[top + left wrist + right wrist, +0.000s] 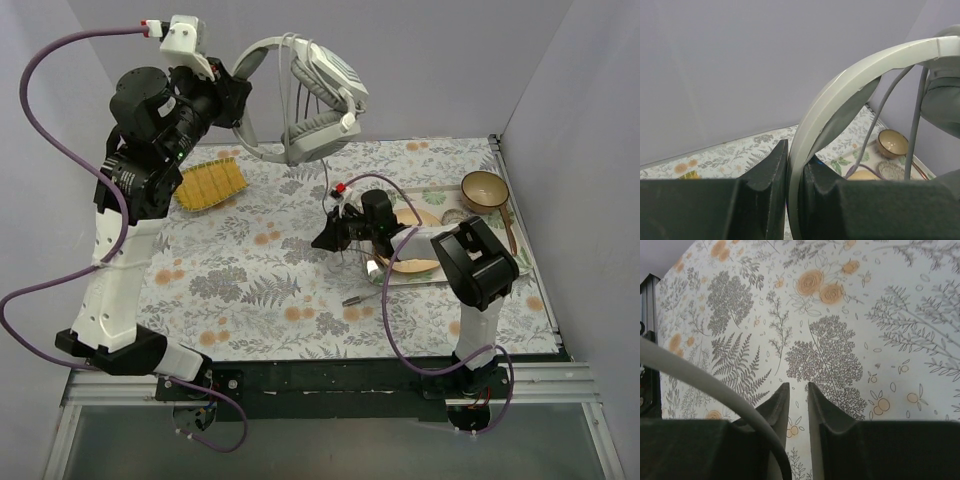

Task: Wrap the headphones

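Left gripper sits closest to us, jaws clamped on the headband of the headphones. We note the headphones held high over the far edge of the cloth. Right gripper hovers low over the cloth's middle, jaws slightly apart, nothing between them. Cord hangs down and passes beside one finger. Yellow mat lies at the cloth's far left, bowl at its far right.
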You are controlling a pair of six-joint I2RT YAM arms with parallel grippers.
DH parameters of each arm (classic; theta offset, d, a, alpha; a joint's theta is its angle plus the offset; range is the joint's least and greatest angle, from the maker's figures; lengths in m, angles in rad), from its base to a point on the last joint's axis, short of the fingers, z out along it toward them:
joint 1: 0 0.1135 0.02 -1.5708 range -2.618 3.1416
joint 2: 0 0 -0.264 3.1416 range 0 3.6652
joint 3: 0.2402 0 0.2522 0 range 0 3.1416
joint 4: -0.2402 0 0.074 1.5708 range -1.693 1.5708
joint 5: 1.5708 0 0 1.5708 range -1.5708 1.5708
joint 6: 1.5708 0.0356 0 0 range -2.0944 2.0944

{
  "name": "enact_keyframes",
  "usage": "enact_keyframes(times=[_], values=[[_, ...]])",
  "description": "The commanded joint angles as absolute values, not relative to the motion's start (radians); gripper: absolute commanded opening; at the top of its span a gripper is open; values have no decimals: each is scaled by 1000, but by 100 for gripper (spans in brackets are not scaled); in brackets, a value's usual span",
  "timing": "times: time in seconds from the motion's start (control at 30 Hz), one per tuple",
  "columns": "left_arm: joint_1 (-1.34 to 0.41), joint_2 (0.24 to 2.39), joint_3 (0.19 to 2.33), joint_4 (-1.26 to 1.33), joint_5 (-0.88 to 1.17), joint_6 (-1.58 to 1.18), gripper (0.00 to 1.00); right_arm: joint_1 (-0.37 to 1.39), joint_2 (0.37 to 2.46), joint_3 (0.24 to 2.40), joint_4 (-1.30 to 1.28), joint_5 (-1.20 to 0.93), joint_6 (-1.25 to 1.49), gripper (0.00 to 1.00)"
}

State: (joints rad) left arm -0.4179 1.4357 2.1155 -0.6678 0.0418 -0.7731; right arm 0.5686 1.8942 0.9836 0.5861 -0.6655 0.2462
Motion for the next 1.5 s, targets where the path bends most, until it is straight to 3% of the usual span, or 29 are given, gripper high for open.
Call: enact_keyframes(times=[0.0,0.1,0.33,0.57,0.77,0.93,1.03,1.37,1.47], values=[[-381,1416,2169,-574,-104,-873,0,603,1940,986,620,-638,252,20],[-348,1416,2132,-523,-193,-861,0,641,1948,991,566,-612,232,11],[-213,1465,2014,-394,-259,-838,0,805,1933,1049,301,-506,77,2],[-91,1560,1922,-251,-322,-809,0,980,1910,1140,54,-437,-58,1],[-63,1589,1659,102,-506,-502,0,1061,1760,1152,-141,-390,-172,1],[-63,1601,1404,441,-558,-217,0,1065,1576,1149,-245,-293,-205,1],[-64,1589,1321,518,-522,-120,0,1060,1478,1163,-281,-155,-213,1],[-216,1447,933,638,-410,221,0,858,1384,1357,-344,92,-224,1],[-274,1381,887,444,-327,201,0,783,1404,1416,-328,130,-238,1]])
